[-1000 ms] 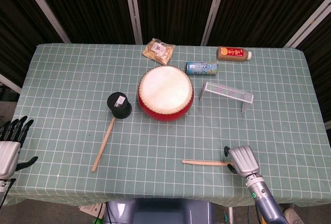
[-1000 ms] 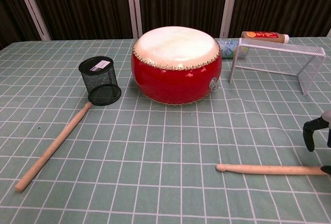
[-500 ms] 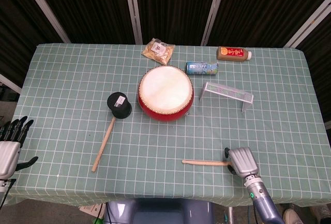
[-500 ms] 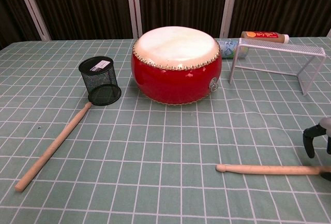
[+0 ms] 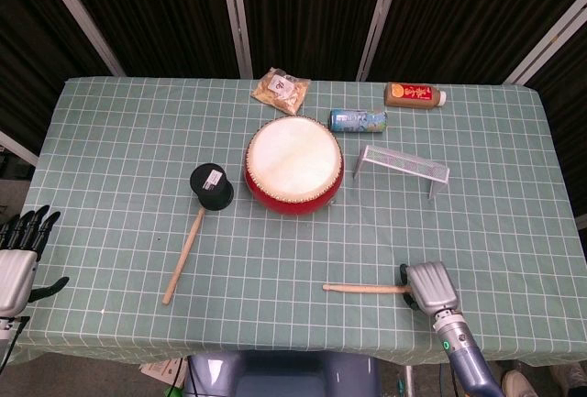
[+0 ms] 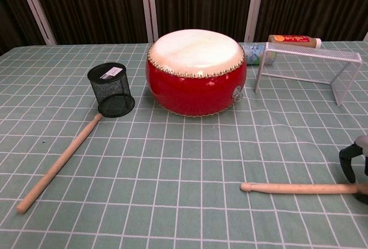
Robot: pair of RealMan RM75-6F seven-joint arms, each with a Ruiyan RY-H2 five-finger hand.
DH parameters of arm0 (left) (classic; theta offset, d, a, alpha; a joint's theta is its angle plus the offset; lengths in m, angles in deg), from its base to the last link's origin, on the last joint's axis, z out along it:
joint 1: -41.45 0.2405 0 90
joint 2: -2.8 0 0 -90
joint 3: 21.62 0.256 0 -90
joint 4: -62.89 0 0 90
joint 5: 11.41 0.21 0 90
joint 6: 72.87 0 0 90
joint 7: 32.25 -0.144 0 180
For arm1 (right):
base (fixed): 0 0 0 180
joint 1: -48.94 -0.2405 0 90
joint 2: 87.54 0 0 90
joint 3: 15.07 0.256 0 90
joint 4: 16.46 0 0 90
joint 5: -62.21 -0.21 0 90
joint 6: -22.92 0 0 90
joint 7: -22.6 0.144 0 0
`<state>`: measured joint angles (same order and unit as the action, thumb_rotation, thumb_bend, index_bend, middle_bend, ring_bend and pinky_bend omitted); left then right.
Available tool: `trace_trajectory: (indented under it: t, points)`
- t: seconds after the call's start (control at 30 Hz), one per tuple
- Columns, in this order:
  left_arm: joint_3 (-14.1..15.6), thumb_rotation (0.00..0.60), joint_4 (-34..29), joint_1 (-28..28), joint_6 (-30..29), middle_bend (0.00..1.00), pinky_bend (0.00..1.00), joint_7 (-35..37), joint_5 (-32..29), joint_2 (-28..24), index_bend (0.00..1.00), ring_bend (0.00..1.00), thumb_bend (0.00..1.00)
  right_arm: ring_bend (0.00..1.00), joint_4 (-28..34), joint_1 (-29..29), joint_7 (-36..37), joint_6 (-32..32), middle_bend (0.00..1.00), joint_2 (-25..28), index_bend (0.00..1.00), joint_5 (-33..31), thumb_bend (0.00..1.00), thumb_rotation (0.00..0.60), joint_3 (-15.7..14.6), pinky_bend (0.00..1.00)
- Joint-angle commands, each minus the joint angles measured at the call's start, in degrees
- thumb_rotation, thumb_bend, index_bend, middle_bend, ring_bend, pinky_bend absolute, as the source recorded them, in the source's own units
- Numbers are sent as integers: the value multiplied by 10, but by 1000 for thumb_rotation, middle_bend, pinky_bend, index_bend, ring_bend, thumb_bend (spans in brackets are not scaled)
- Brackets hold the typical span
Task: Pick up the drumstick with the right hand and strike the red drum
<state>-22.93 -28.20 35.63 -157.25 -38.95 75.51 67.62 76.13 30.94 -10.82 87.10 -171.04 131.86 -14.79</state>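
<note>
- While the drumstick (image 5: pixel 364 288) lay flat on the surface (image 5: pixel 128 131), near its front edge and well apart from the red drum (image 5: pixel 293 164), my right robot hand (image 5: pixel 429 289) sat at its butt end.
- Whether my fingers had closed on it I could not tell; I judged a firm wrap was needed before lifting.
- My left robot hand (image 5: pixel 18 255) hung spread, holding nothing.
- The black mesh cup (image 6: pixel 111 89) looked empty.

We see open cloth between the drumstick (image 5: pixel 364 288) and drum (image 5: pixel 293 165); a wire rack (image 5: pixel 402 165) stands just right of that path.
</note>
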Motion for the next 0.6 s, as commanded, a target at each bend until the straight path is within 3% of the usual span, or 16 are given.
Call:
trace_trajectory:
  t: [0.03, 0.1, 0.17, 0.6]
  points:
    - [0, 600, -1, 0, 0, 0, 8, -1, -1, 0, 0, 0, 0, 1000, -2, 0, -1, -1, 988, -2, 586, -3, 430, 600, -1, 986]
    - [0, 600, 0, 1, 0, 0, 8, 0, -1, 0, 0, 0, 0, 1000, -3, -1, 1, -1, 987, -3, 633, -4, 531, 600, -2, 986]
    - [1, 600, 0, 1, 1, 0, 8, 1, -2, -1, 0, 0, 0, 1000, -4, -1, 2, -1, 987, -4, 666, -5, 568, 600, -3, 986]
    - [1, 600, 1, 1, 2, 0, 8, 4, -2, -1, 0, 0, 0, 1000, 14, -1, 42, 7, 991, 9, 826, 2, 601, 600, 4, 986]
